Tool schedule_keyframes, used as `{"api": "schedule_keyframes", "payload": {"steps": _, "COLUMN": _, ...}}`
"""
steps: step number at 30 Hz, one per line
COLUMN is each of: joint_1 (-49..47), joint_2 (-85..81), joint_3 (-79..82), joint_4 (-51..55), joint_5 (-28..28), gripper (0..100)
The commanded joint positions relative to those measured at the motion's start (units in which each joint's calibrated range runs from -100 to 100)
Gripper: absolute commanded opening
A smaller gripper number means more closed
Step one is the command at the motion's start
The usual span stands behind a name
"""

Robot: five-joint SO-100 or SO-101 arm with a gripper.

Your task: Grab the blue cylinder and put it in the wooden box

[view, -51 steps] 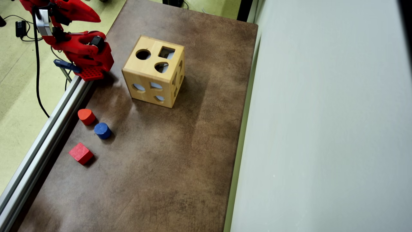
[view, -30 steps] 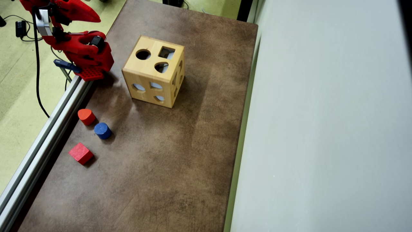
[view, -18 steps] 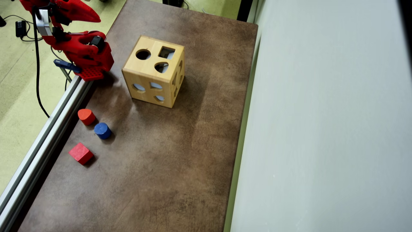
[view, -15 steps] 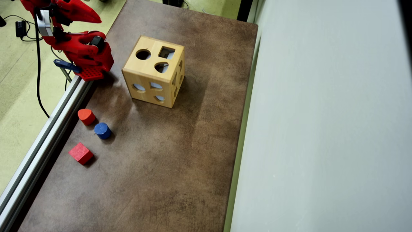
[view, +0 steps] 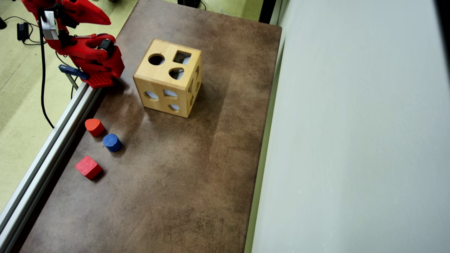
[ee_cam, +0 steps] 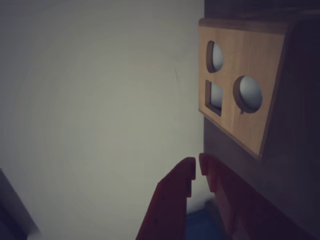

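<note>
While the hand (ee_cam: 197, 169) sits nearly closed and empty at the bench's (view: 197, 168) ten o'clock corner, the blue cylinder (view: 111, 142) stands upright toward six o'clock from it, the wooden box (view: 168, 77) at three.

Smooth light-wood wooden box (view: 168, 78).

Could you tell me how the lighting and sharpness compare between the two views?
Wrist view: dim, soft, the wooden box muted, the end effector dark. Overhead view: bright and sharp, the box casting a shadow rightward on the table.
</note>
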Motion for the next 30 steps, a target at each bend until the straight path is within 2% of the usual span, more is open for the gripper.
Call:
{"api": "schedule_keyframes", "payload": {"steps": 1, "joint_1": 0.3, "joint_2": 9.5, "joint_3": -1.1, "joint_4": -3.0, "joint_5": 0.5, "gripper": 3}}
{"api": "schedule_keyframes", "payload": {"steps": 4, "joint_1": 1.2, "joint_2": 14.0, "joint_3": -3.3, "joint_4": -5.2, "joint_5": 0.6, "gripper": 3}}
{"api": "schedule_keyframes", "payload": {"steps": 7, "joint_1": 6.2, "joint_2": 19.6, "joint_3": -6.5, "joint_4": -5.6, "joint_5": 1.2, "gripper": 3}}
{"api": "schedule_keyframes", "payload": {"steps": 16, "joint_1": 21.8, "joint_2": 38.1, "joint_3": -14.3, "joint_4": -5.7, "joint_5": 9.1, "gripper": 3}}
{"api": "schedule_keyframes", "payload": {"steps": 23, "joint_1": 32.7, "joint_2": 44.5, "joint_3": -14.8, "joint_4": -5.6, "joint_5": 16.0, "gripper": 4}}
{"api": "schedule_keyframes", "payload": {"steps": 30, "joint_1": 40.5, "joint_2": 47.0, "joint_3": -13.9, "joint_4": -4.8, "joint_5": 18.3, "gripper": 20}}
